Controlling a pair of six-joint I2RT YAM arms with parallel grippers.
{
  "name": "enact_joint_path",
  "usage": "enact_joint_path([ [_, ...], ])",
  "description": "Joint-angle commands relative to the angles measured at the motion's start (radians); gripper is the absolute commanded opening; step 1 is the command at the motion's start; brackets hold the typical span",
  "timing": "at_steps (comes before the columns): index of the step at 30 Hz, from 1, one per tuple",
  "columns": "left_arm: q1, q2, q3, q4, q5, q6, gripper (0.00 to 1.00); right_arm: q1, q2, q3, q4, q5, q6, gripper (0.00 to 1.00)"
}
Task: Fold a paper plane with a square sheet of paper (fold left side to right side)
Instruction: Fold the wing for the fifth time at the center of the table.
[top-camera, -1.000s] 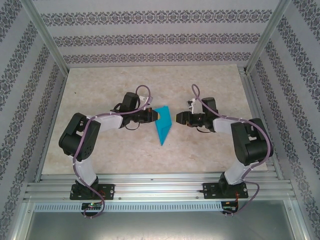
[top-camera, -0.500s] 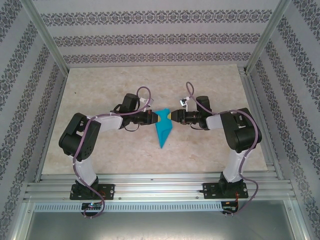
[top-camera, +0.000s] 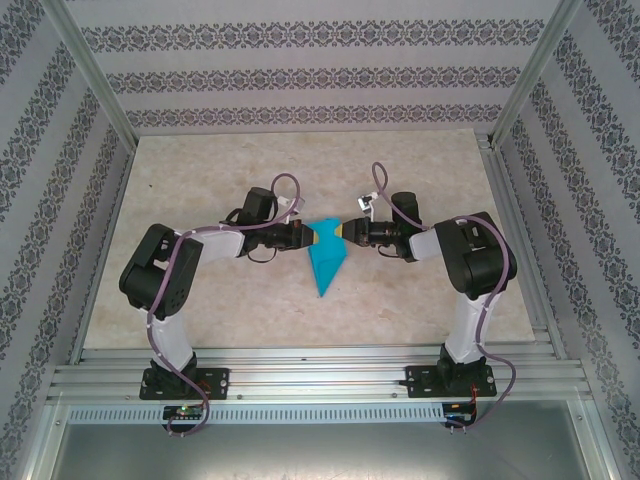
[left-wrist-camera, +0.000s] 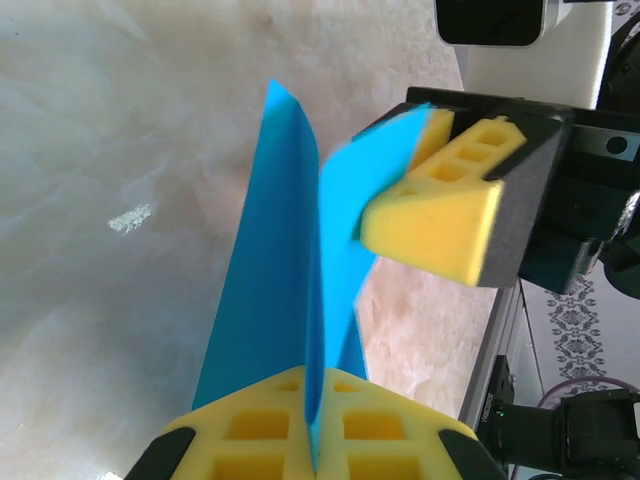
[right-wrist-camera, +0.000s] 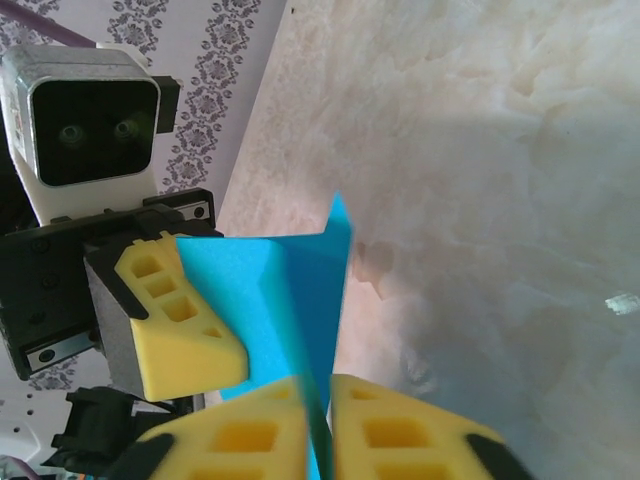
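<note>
Plane (top-camera: 326, 265) sits over the middle of the table (top-camera: 400, 310), point toward the arm bases. The left claw (top-camera: 313, 236) and right claw (top-camera: 342, 232) each pinch a top corner.

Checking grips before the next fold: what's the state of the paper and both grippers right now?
paper plane: folded into a narrow dart, wide end pinched from both sides, point aimed toward the near side.
left gripper: shut on the paper plane's left corner.
right gripper: shut on the paper plane's right corner.
</note>
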Motion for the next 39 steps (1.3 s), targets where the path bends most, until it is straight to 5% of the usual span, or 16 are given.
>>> enact_joint_path([
  [1,0.007,0.003,0.007,-0.031,-0.013,0.037,0.17,-0.001,-0.018,0.007,-0.057,0.0,-0.051,0.02],
  [6,0.018,-0.106,-0.007,-0.182,-0.15,0.127,0.6,0.013,-0.09,0.006,-0.254,0.094,-0.087,0.0],
  [11,0.006,-0.318,-0.023,-0.414,-0.408,0.248,0.73,0.035,-0.158,0.003,-0.449,0.213,-0.086,0.0],
  [16,-0.102,-0.5,-0.063,-0.564,-0.608,0.319,0.74,0.045,-0.218,-0.016,-0.525,0.286,-0.002,0.0],
  [22,-0.339,-0.548,-0.098,-0.566,-0.731,0.264,0.73,0.079,-0.247,0.022,-0.659,0.358,0.09,0.0],
  [27,-0.479,-0.471,-0.091,-0.504,-0.799,0.197,0.72,0.086,-0.27,0.046,-0.718,0.387,0.119,0.0],
  [39,-0.638,-0.149,0.117,-0.572,-0.985,0.129,0.64,0.107,-0.266,0.067,-0.751,0.408,0.131,0.0],
])
